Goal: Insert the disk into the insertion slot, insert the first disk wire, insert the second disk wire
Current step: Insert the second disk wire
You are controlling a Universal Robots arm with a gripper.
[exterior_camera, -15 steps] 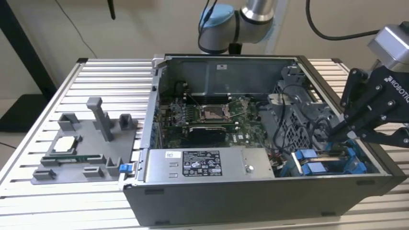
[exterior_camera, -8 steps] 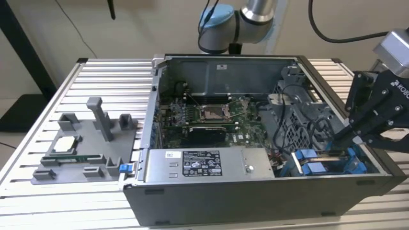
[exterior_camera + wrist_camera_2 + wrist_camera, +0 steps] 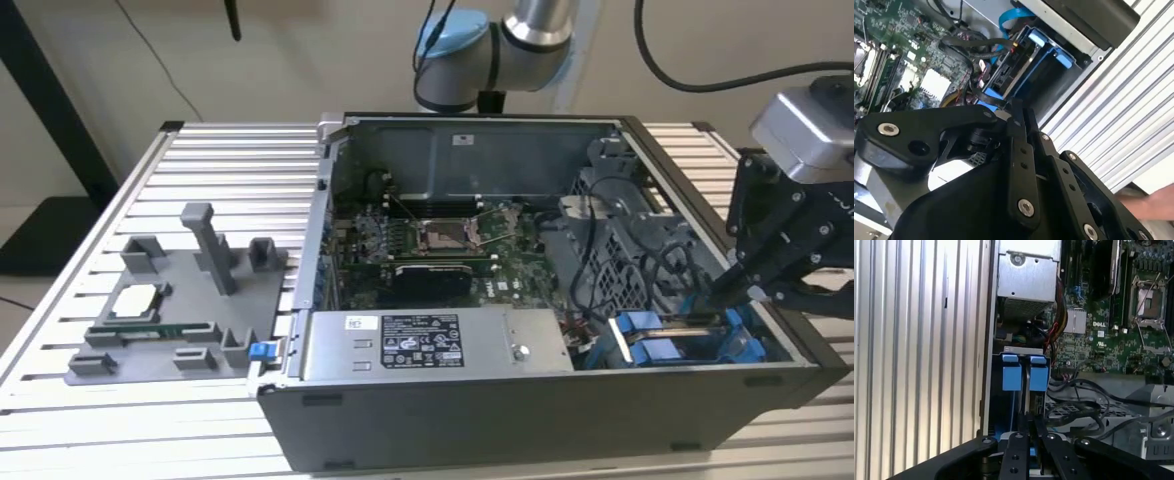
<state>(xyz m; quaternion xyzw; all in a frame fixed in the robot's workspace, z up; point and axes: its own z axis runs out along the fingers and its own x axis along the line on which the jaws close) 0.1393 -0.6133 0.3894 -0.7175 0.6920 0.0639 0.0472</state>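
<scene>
Half-hidden disk (image 3: 1030,390) beneath hand (image 3: 1030,424)

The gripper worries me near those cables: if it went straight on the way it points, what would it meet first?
Probably the blue disk carrier in its bay: the gripper points along it there, though depth is unclear.

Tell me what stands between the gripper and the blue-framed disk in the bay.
Nothing visible. The black gripper hangs right at the silver-grey disk in its bright blue carrier; the loose black cables lie beside it, toward the motherboard.
</scene>
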